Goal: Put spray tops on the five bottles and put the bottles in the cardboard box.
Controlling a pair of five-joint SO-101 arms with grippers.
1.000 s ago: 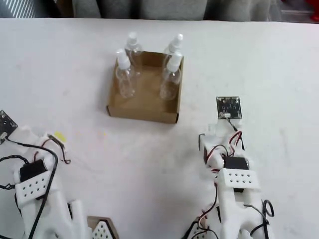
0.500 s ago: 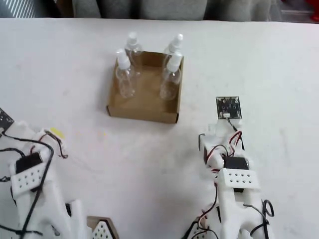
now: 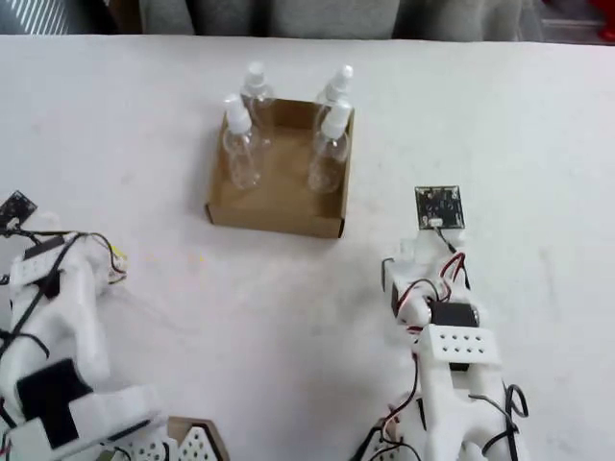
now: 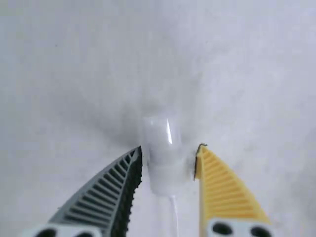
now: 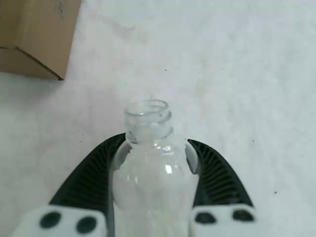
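Left gripper: open around a spray top lying on the table, its tube trailing back between the jaws. Right gripper: closed around a bottle whose neck is left open, no top fitted. Farther off, the box is seen with four bottles in it, all topped. Step judged: topping the fifth. Next, the top must be gripped, the tube lined up with the open neck, fed in, and the top seated.

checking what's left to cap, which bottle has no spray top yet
The bottle in the right pincer, outside the box: its neck is open. The four bottles in the box all wear white spray tops. The left pincer is open around a spray top.
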